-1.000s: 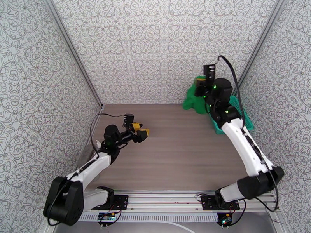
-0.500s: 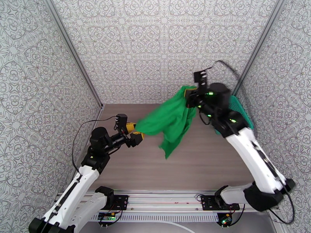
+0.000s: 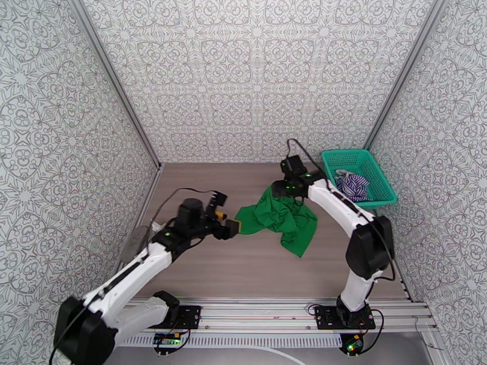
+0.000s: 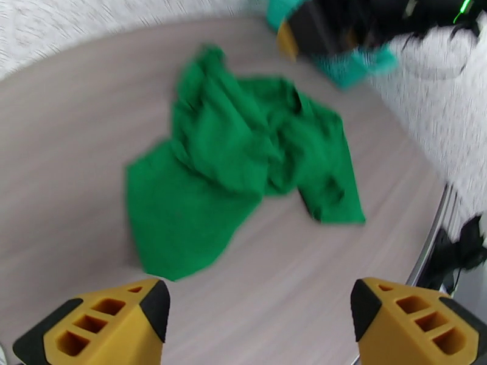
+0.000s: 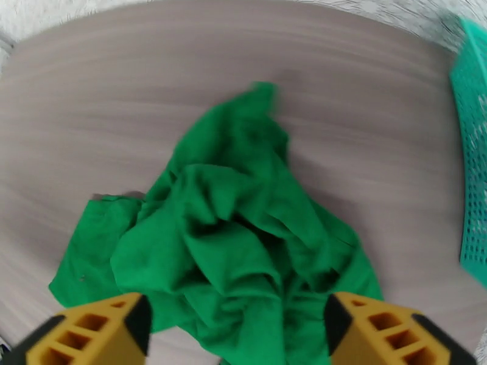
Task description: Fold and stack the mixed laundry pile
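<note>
1. Overhead view: a bright green cloth point(image 3: 277, 217) lies crumpled on the wooden table point(image 3: 195, 263), a little toward 3 o'clock from the centre.
2. At the table's 2 o'clock corner sits a teal mesh basket point(image 3: 350, 154). The purple-and-white striped shirt point(image 3: 353, 185) is bunched inside it.
3. The left gripper point(image 3: 226, 221) sits at the cloth's 9 o'clock edge. From above, it is unclear whether it touches the fabric.
4. The left wrist view settles that. The left gripper point(image 4: 260, 302) has its yellow jaws spread wide with bare table between them, holding nothing. The cloth point(image 4: 243, 159) lies ahead at 12 o'clock, apart from the jaw tips.
5. Overhead, the right arm point(image 3: 332, 202) reaches to the cloth's 12 o'clock edge, and its wrist hides the jaws.
6. The right wrist view shows the right gripper point(image 5: 236, 314) with its jaws wide apart, gripping nothing. The rumpled cloth point(image 5: 231, 238) lies on the table below and between them. The basket point(image 5: 472, 165) wall shows at 3 o'clock.
</note>
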Tool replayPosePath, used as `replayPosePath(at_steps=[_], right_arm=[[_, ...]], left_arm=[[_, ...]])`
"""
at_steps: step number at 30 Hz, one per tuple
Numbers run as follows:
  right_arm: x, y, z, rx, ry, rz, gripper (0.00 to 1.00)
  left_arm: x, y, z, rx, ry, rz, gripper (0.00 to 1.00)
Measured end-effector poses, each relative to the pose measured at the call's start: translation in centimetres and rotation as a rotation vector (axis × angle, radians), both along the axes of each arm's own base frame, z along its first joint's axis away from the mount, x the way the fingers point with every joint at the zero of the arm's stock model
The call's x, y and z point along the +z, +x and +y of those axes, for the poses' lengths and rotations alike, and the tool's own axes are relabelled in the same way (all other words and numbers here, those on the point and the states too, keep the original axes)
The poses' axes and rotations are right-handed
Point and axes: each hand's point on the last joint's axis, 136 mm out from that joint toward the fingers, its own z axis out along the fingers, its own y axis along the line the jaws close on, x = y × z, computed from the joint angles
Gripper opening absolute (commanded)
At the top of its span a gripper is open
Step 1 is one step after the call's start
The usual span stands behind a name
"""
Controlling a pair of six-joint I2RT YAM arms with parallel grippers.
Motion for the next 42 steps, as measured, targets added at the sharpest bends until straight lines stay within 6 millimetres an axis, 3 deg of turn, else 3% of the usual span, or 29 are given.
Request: replayPosePath(at_steps=[4,5,8,13,16,20,23,27,32,34,36,39,42], right_arm=[[0.7,-3.4,-7.2,-0.155,0.042,-0.016,0.73],[0.1,-4.2,-8.4,-0.184,0.052,-0.004,0.70],[-4.2,-7.6,-11.6,-0.279,0.088,0.101,0.62],[-11.4,-12.4,-10.8,-0.305,0.172,0.314,0.58],[-13.4,-13.5,-9.7,-0.305,0.233,0.371,0.54],[-15.2,-13.1,-8.4,-0.318,0.311,0.396,0.43],[-16.3,-12.6,-7.7,-0.325,0.329,0.411,0.35],[-17.0,-12.1,-7.2,-0.355,0.334,0.406,0.27],[-17.3,-11.5,-7.1,-0.400,0.324,0.390,0.01],[-17.3,-11.4,-7.2,-0.418,0.327,0.384,0.00],[-17.2,-11.1,-7.2,-0.431,0.328,0.372,0.00],[-16.6,-10.4,-7.5,-0.433,0.321,0.328,0.00],[-14.4,-9.4,-7.7,-0.414,0.324,0.240,0.00]], left_arm=[[-2.0,0.1,-4.8,-0.083,0.055,0.026,0.77],[-2.5,0.1,-6.4,-0.110,0.068,0.031,0.76],[-4.0,0.1,-11.4,-0.195,0.089,0.030,0.75],[-6.8,0.5,-16.7,-0.275,0.122,0.040,0.78],[-7.5,1.6,-18.9,-0.292,0.132,0.025,0.74],[-8.4,3.7,-21.0,-0.292,0.153,0.006,0.68],[-9.6,5.1,-22.0,-0.277,0.175,0.000,0.66],[-11.7,6.1,-22.2,-0.260,0.207,0.020,0.53],[-12.4,7.3,-22.5,-0.238,0.216,0.042,0.12],[-12.2,7.7,-22.4,-0.228,0.207,0.040,0.05],[-12.2,8.1,-22.2,-0.211,0.188,0.038,0.00],[-12.1,8.0,-20.3,-0.180,0.166,0.035,0.00],[-9.9,8.3,-17.6,-0.132,0.118,0.021,0.00]])
